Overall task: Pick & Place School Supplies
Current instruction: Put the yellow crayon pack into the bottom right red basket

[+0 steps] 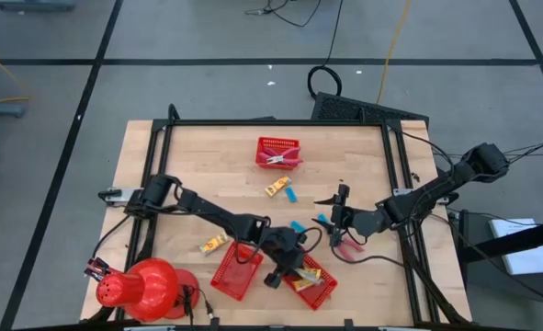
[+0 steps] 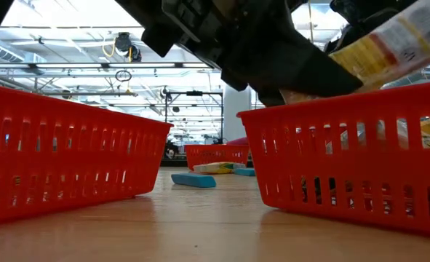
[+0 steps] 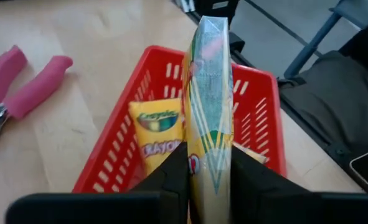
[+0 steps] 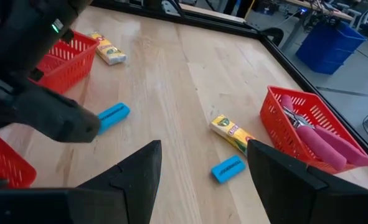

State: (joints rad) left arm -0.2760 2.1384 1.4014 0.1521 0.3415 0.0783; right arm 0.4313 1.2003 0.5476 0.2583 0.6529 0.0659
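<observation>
Over front basket [image 3: 258, 106] | left tool [image 3: 210, 180] grips one crayon box [image 3: 210, 93] | right tool [image 4: 202, 180] released

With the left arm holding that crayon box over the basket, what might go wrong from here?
Two possible risks:
1. The left gripper pinches the crayon box only at its lower end, upright above the red basket; released like this, it may tip against the rim or fall outside.
2. Another crayon box already lies inside, so the new one may rest crooked on it.
</observation>
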